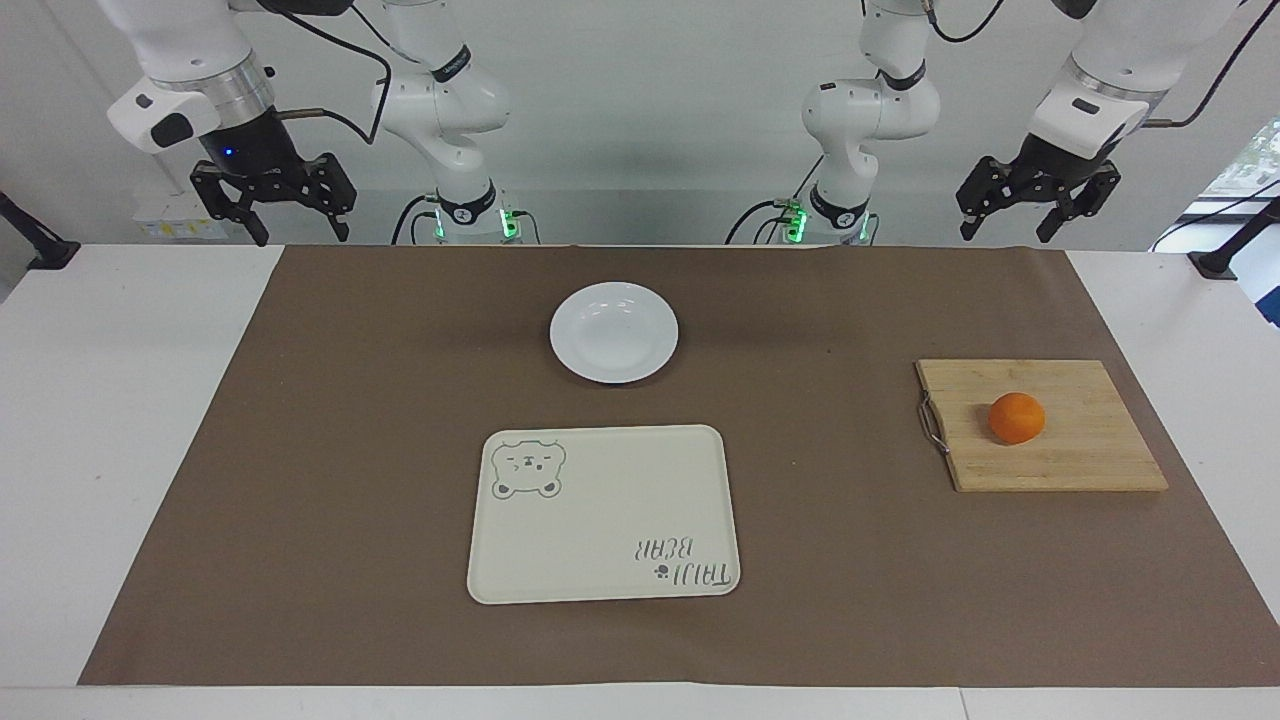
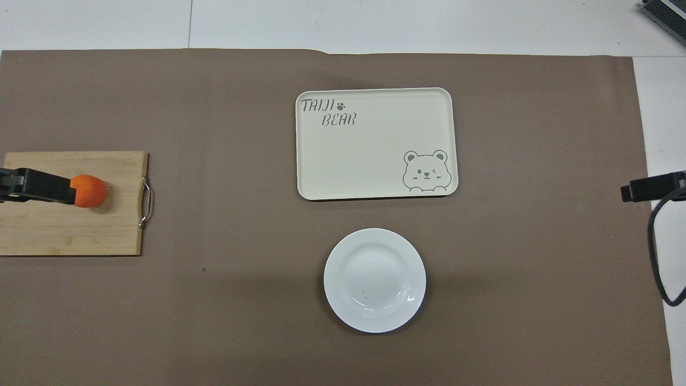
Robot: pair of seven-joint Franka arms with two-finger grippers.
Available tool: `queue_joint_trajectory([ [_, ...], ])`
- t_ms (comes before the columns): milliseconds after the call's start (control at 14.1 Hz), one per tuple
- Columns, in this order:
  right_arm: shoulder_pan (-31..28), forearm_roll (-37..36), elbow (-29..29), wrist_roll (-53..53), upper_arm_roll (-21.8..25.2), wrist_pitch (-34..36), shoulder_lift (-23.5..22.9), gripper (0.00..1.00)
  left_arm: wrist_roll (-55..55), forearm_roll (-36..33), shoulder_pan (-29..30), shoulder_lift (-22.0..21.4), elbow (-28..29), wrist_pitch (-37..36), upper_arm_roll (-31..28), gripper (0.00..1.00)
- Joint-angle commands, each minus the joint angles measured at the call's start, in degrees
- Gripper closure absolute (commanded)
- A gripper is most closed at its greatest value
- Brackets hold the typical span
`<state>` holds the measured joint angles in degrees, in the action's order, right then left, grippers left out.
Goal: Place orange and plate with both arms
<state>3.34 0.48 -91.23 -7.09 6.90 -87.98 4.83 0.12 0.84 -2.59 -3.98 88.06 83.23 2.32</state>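
Note:
The orange point(image 1: 1017, 417) sits on a wooden cutting board point(image 1: 1090, 455) toward the left arm's end of the table; it also shows in the overhead view point(image 2: 92, 191). The white plate point(image 1: 614, 332) lies empty on the brown mat mid-table, nearer to the robots than the tray; it shows in the overhead view too point(image 2: 374, 280). My left gripper point(image 1: 1007, 232) hangs open and empty, high over the table's left-arm end, apart from the orange. Its tip point(image 2: 37, 185) overlaps the orange only from above. My right gripper point(image 1: 300, 232) hangs open and empty at the right arm's end.
A cream rectangular tray with a bear print point(image 1: 603, 515) lies empty mid-table, farther from the robots than the plate; it shows in the overhead view as well point(image 2: 375, 145). The cutting board point(image 2: 69, 230) has a metal handle on its side toward the tray. A brown mat point(image 1: 350, 450) covers the table.

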Motion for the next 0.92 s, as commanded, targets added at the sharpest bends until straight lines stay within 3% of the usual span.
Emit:
queue_joint_trajectory([
  [0,-0.1,-0.7,0.4,1.0,-0.3,0.9,0.3,0.0,0.2,0.0,0.4,-0.2,-0.3,-1.9,-0.1,0.0],
  [850,-0.1,-0.7,0.4,1.0,-0.3,0.9,0.3,0.0,0.3,0.3,1.3,-1.7,2.2,-0.4,0.0,0.0],
])
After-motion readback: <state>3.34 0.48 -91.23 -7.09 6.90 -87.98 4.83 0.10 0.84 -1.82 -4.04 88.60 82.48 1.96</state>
